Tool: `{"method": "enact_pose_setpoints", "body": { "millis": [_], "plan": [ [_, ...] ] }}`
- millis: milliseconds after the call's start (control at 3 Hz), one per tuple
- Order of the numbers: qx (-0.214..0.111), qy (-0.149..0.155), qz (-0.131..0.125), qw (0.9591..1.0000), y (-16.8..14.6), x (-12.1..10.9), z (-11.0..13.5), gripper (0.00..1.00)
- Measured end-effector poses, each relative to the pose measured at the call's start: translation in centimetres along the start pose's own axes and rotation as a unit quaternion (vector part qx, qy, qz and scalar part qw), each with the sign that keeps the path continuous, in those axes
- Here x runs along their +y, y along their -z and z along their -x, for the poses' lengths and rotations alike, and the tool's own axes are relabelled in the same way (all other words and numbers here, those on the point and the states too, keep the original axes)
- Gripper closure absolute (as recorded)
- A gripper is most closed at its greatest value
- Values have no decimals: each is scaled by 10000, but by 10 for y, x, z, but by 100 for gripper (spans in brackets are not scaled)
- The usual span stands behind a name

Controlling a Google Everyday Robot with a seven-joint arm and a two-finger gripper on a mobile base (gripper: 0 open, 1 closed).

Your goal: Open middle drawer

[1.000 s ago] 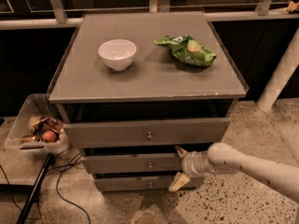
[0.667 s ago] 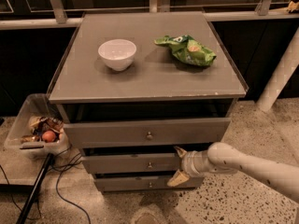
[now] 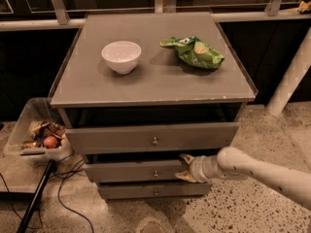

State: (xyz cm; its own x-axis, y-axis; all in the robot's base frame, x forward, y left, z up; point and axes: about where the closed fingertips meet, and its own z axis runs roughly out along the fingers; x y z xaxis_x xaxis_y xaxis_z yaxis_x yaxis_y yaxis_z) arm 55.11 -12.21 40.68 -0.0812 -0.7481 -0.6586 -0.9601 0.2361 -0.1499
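- Reaching in from the right, the gripper (image 3: 183, 168) is found at the right end of the middle drawer (image 3: 136, 171). This drawer sits at the centre of the stack, beneath the pulled-out top drawer (image 3: 150, 139) and above the bottom drawer (image 3: 155, 191). The fingers are spread apart, one over the low front's top edge and one before its face. Contact with the front cannot be confirmed.
- The small knob (image 3: 155, 173) at the front's centre is not held. A pull applied this far off-centre could skew the drawer and bind it in its runners.
- Little purchase is offered by the flat front. The hold could be lost if the fingers are not closed firmly before any pull.
- The upper finger lies close under the top drawer, so snagging is possible.
- The white bowl (image 3: 121, 56) and green bag (image 3: 193, 51) on the cabinet top could be shaken by a jerked pull. This risk is judged minor.
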Motion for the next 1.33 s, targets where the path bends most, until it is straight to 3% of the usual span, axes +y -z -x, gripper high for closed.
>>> {"method": "enact_pose_setpoints", "body": {
  "millis": [333, 667, 1333],
  "plan": [
    [0, 0, 0, 10000, 3, -2, 3, 87],
    [0, 0, 0, 10000, 5, -5, 5, 100],
    [0, 0, 0, 10000, 7, -14, 10, 100]
  ]
}}
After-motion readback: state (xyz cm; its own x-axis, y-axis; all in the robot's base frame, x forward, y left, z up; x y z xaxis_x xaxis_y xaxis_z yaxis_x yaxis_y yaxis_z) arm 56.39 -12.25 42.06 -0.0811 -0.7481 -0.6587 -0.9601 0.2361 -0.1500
